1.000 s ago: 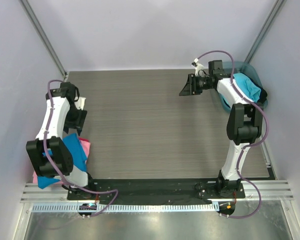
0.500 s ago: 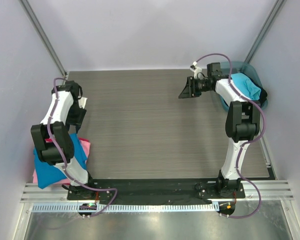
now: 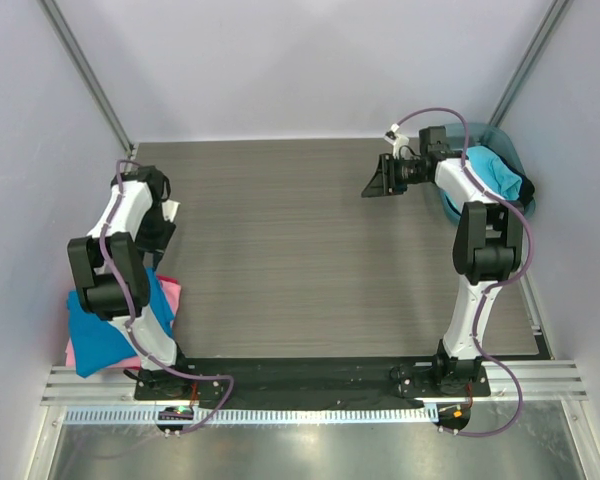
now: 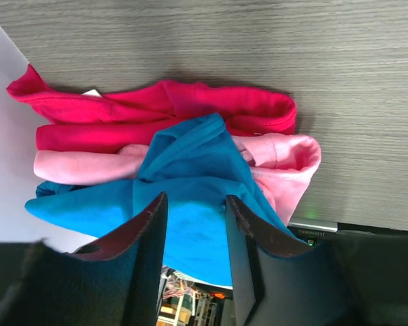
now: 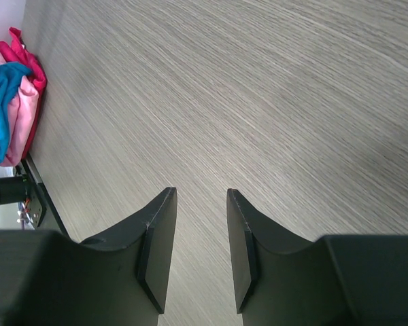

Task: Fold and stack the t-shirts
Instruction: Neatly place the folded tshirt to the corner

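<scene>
A stack of folded t-shirts lies at the table's near left edge: a deep blue shirt on top, a pink one under it. In the left wrist view the blue shirt lies over the pink shirt and a magenta one. My left gripper is open and empty just above the blue shirt; it also shows in the top view. A lighter cyan shirt lies bunched in the teal tub at the far right. My right gripper is open and empty over bare table.
The grey wood-grain table is walled in by pale panels on three sides. A black base rail runs along the near edge. The stack shows small at the far left of the right wrist view.
The left arm's elbow has moved partly off the stack, so more of the blue shirt shows. The right gripper has shifted only slightly.
</scene>
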